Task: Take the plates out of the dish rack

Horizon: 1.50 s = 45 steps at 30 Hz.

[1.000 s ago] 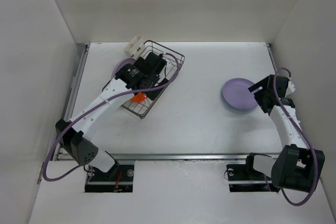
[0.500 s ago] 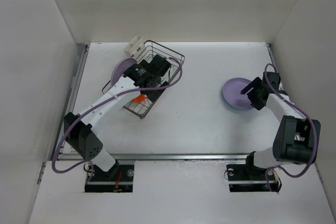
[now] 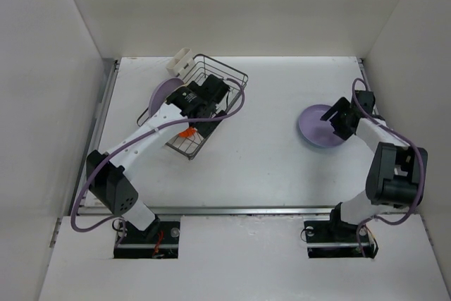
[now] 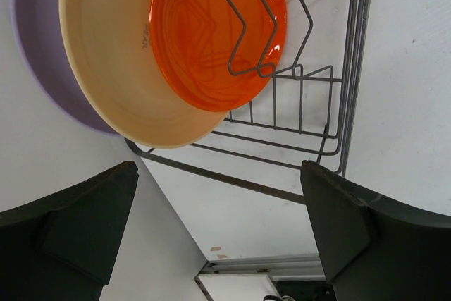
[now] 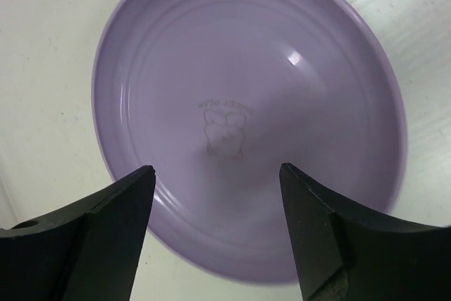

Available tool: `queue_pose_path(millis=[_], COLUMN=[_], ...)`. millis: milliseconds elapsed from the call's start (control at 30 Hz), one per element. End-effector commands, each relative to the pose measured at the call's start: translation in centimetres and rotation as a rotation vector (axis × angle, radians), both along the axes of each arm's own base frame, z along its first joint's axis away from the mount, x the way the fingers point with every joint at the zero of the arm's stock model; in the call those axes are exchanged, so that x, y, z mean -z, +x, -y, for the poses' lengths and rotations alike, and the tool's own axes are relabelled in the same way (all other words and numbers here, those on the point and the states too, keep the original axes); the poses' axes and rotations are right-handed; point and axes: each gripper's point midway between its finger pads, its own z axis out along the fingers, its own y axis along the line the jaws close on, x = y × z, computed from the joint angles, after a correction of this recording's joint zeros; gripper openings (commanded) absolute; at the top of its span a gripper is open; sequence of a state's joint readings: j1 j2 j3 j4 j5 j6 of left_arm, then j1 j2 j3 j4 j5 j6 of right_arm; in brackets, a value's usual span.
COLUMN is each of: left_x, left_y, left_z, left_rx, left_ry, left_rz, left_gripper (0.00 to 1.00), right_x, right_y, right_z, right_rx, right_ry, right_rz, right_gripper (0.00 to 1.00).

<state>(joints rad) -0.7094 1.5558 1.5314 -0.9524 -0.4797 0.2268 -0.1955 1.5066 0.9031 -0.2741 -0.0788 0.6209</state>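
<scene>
Wires (image 4: 243,29) of the dish rack (image 4: 358,47) prop three plates (image 4: 106,54) on edge for the spread left pincer (image 4: 217,174); the right pincer (image 5: 217,174), also spread, hovers over a flat lilac plate (image 5: 246,68).

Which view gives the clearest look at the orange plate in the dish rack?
The left wrist view: the orange plate is large and close, standing in the dish rack in front of a cream plate. The top external view shows only an orange sliver in the rack. The right wrist view misses it.
</scene>
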Motion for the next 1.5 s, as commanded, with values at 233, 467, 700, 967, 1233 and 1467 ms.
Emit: queue_pose_path(millis=[233,467,700,967,1233,1467], left_x=[2.3,2.5,3.2,5.2,7.3,7.3], left_y=[2.3,7.4,9.8,10.0,8.4,8.4], left_z=[0.3,-1.0,-2.5,-2.9,-3.3,-4.6], left_rx=[0.000,-0.159,-0.253,-0.249,-0.265,-0.306], left_ry=[0.031,0.124,0.086,0.076,-0.009,-0.034], left_rz=[-0.024,0.086,0.114,0.035,-0.119,-0.145], left_gripper=[0.82,0.72,0.72,0.67,0.44,0.21], right_x=[-6.9,-16.1,-20.2,-20.3,-22.8,-23.0], right_y=[2.1,-0.5,-4.0,-5.7,-7.1,-7.9], right_z=[-0.6,-3.0,-5.3,-6.5,-6.6,-6.6], right_rx=[-0.064,-0.125,-0.196,-0.240,-0.248,-0.248], right_ry=[-0.050,-0.130,-0.125,-0.118,-0.147,-0.147], right_rz=[0.213,0.442,0.555,0.551,0.614,0.615], right_gripper=[0.75,0.75,0.75,0.75,0.75,0.75])
